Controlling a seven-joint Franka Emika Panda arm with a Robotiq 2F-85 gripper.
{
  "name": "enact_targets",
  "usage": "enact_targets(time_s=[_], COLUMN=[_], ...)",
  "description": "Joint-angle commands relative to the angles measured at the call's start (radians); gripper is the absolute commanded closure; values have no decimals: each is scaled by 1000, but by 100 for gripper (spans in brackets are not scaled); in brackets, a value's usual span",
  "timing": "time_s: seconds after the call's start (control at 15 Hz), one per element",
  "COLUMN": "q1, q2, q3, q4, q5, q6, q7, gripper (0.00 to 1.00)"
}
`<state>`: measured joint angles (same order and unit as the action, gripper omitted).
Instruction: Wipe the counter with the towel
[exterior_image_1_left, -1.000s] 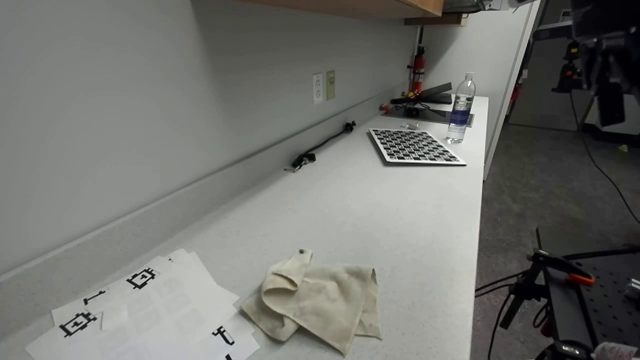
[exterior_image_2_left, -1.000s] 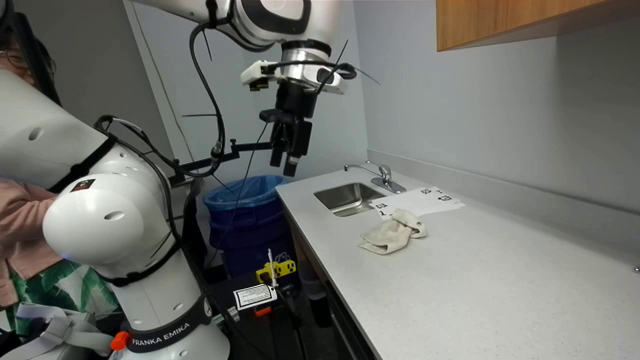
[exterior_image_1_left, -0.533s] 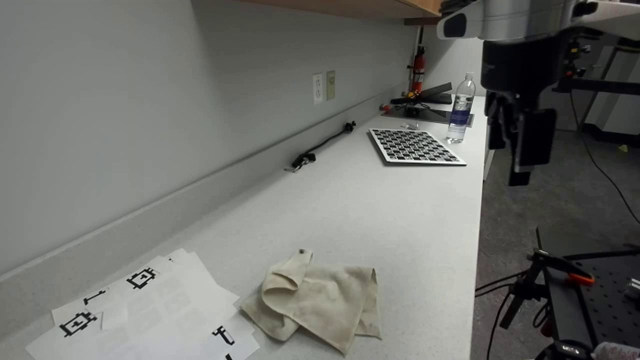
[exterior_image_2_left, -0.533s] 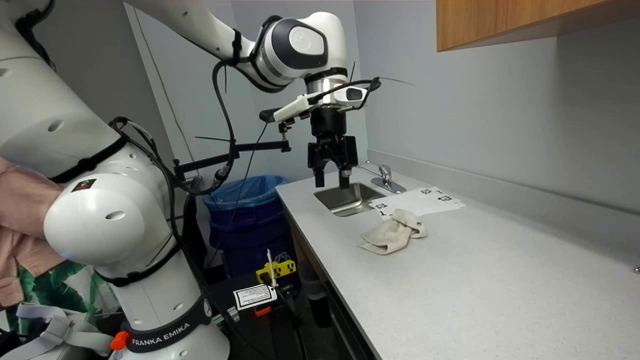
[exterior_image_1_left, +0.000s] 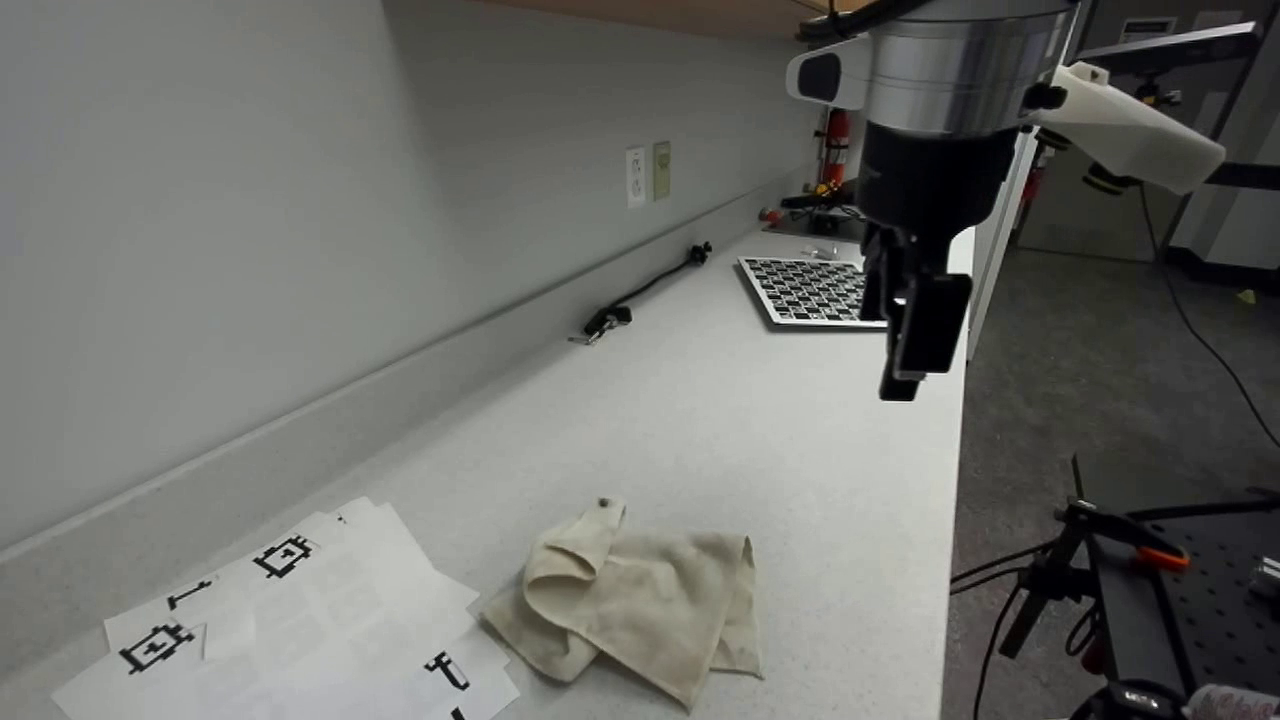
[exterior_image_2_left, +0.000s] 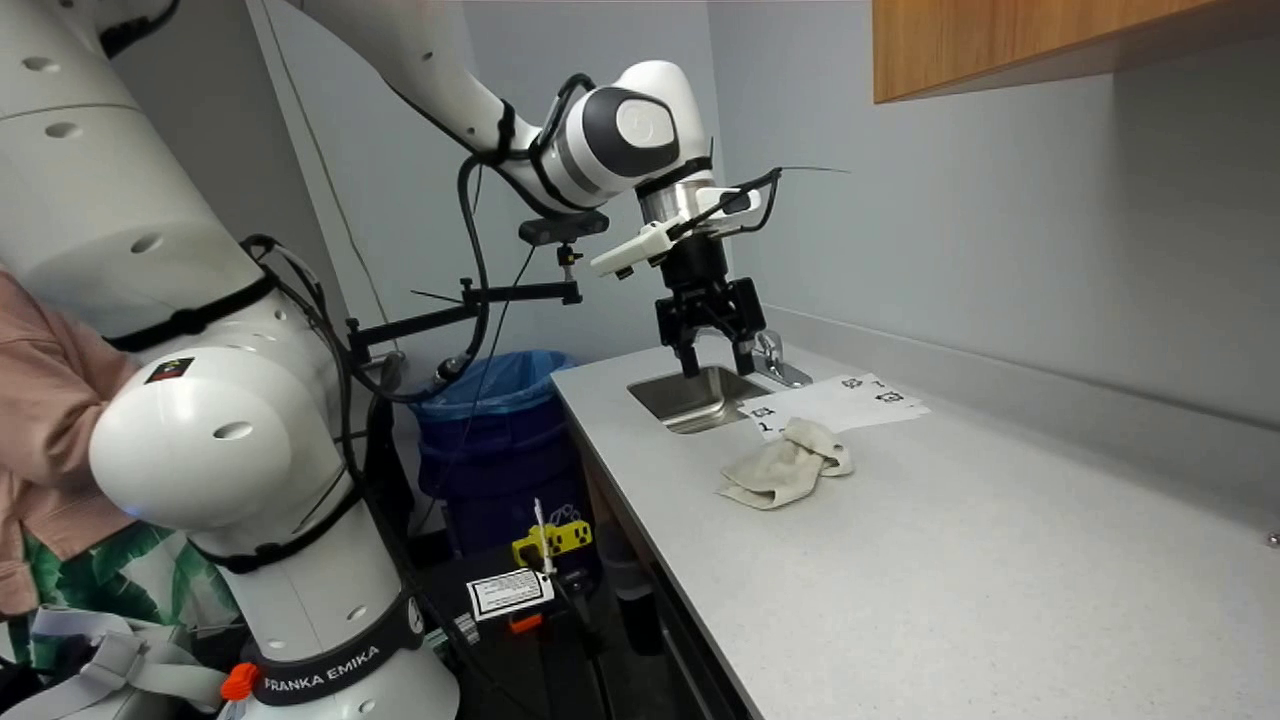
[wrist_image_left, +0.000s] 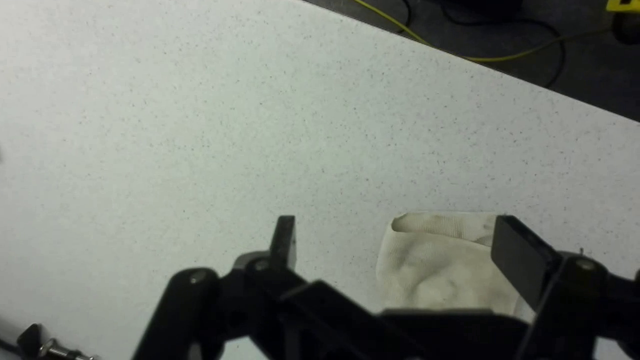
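The rounded white arm (exterior_image_2_left: 195, 435) has black straps (exterior_image_2_left: 190, 322) and a looping black cable (exterior_image_2_left: 466, 200). A dark band (exterior_image_2_left: 340, 666) reads FRANKA EMIKA. The black gripper (exterior_image_2_left: 717, 367) bears round screws (wrist_image_left: 198, 276).

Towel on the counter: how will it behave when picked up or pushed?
Likely floppy: the towel lies in loose, rumpled folds. Probably light for its size, as its edges look thin. Pushed along the counter, it may bunch rather than slide flat, since it's folded over itself.

Towel (exterior_image_1_left: 660, 600) looks like matt, wrinkled cloth; counter (exterior_image_1_left: 780, 430) is smooth, matt, finely speckled. Sink (exterior_image_2_left: 705, 395) shiny metal, sheets (exterior_image_1_left: 300, 620) paper, cabinet (exterior_image_2_left: 1020, 45) wood-grained.
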<state>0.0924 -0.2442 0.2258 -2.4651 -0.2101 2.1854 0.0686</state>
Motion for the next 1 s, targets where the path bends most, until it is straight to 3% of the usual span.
enact_targets(time_s=[0.0, 0.53, 0.93], q1=[18, 17, 20], q2=[4, 43, 216], q3=[-17, -30, -32], q4=[4, 27, 91], q5=[-5, 2, 8], q6=[-3, 41, 255], q7=[4, -23, -39], gripper=[0, 0, 0])
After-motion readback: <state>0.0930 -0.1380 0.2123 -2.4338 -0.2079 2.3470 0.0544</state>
